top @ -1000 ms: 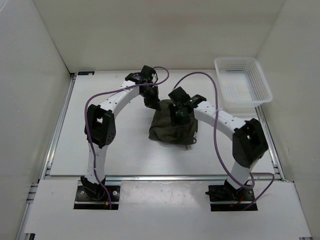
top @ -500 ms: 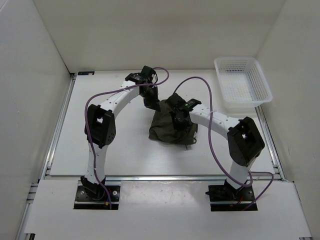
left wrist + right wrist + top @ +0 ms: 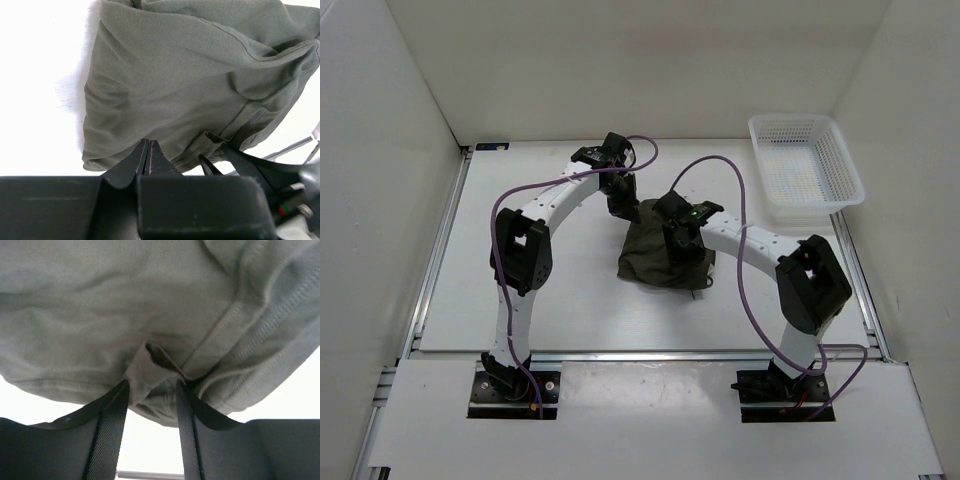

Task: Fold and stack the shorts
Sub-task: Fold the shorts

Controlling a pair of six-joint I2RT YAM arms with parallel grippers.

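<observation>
The shorts (image 3: 660, 262) lie as a partly folded bundle on the desk (image 3: 570, 290). They are to the left of the white basket (image 3: 808, 205), nearer the arm bases than it is, and well apart from it.

The right arm reaches in at the bundle's near edge, the side turned toward the bases. The left pincer (image 3: 146, 146) is closed, blade against blade, with its tips right at the hem on the corner farthest from the basket. We cannot tell whether a layer is caught between them.

The right pincer (image 3: 151, 385) works the near edge, closer to the basket. Its fingers (image 3: 114, 410) stand a little apart around a puckered tuck of cloth that fills the gap, so we judge it is gripping the shorts.

We read this paired hold as a way to carry it over evenly, so the next fold lands square. The basket is probably where the finished piece goes.
</observation>
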